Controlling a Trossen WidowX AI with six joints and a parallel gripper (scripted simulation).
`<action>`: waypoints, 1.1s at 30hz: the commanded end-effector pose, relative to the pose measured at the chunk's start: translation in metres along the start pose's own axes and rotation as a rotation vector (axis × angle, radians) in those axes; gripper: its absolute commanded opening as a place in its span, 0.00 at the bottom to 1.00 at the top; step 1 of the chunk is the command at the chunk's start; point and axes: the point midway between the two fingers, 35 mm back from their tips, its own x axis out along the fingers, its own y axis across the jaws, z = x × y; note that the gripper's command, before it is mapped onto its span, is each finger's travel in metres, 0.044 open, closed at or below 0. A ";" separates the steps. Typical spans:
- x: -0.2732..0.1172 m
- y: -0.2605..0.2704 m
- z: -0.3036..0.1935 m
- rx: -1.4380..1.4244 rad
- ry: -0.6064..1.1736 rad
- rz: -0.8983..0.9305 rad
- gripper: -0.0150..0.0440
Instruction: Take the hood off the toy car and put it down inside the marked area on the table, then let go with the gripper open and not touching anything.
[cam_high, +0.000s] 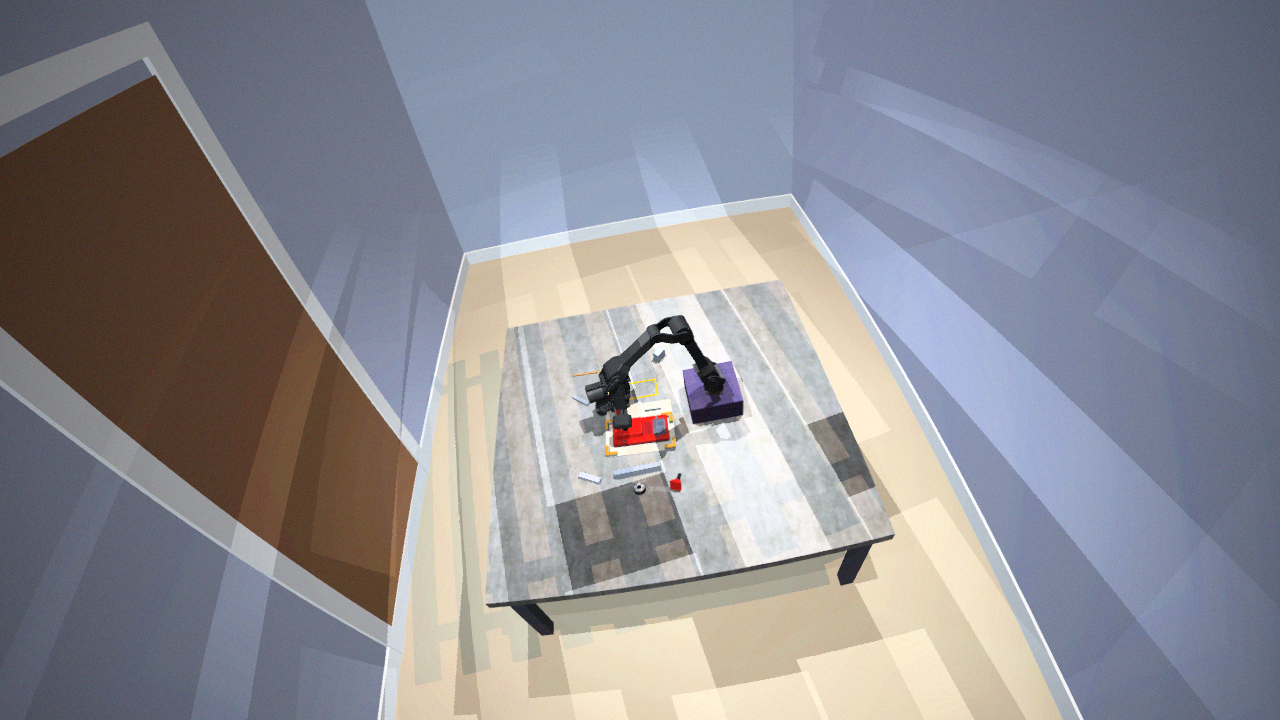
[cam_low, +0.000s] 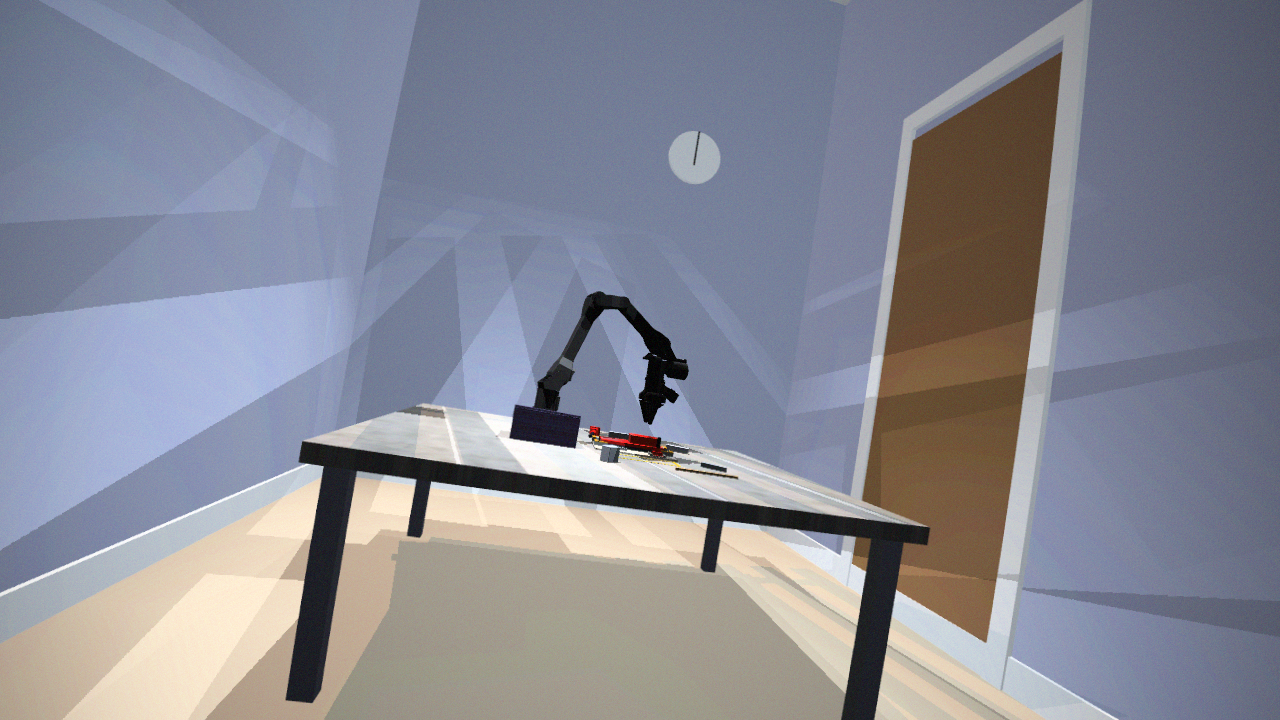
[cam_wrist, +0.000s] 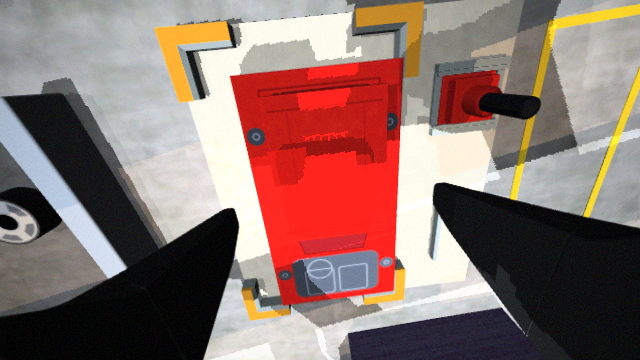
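The red toy car (cam_high: 644, 433) (cam_low: 631, 444) (cam_wrist: 260, 175) lies on a cream board between orange corner brackets. Its hood (cam_wrist: 345, 195) appears as the large red panel in the middle of the car, with a grey patch beyond its lower end in the wrist view. The marked area is a yellow outline (cam_high: 657, 387) (cam_wrist: 595, 16), beside the board and partly cut off in the wrist view. My gripper (cam_high: 622, 424) (cam_low: 648, 421) (cam_wrist: 336, 204) is open and empty above the car, with its fingers on either side of the body in the wrist view.
A red block (cam_wrist: 450, 100) with a black peg sits in a grey socket near the yellow outline. A grey bar (cam_high: 637, 470) and a wheel (cam_high: 639, 486) (cam_wrist: 17, 220) lie on the board's other side. A purple block (cam_high: 714, 402) (cam_low: 544, 427) stands under the arm's base.
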 end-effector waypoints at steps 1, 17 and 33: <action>0.005 0.000 -0.001 0.001 0.007 0.002 1.00; 0.016 0.000 -0.001 0.001 0.007 0.002 1.00; 0.028 -0.001 -0.002 0.001 0.007 0.002 1.00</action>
